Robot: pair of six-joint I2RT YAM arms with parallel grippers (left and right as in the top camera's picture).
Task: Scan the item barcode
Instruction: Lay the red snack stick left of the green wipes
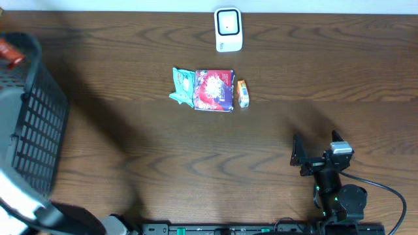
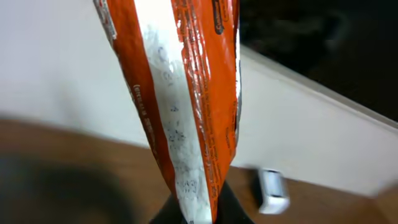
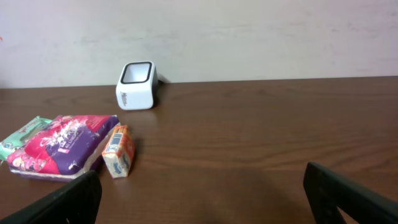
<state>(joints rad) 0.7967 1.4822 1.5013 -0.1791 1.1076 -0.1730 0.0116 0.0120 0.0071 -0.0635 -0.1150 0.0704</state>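
Left wrist, orange-and-white packet (image 2: 186,93), glossy, crinkled, upright in left hand (image 2: 198,216).

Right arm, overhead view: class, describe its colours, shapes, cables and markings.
The right arm is black, with rounded joints and small green lights. A pale grey block sits by its wrist. The right gripper has two slim black fingers. A black cable loops from the base. No markings are legible.
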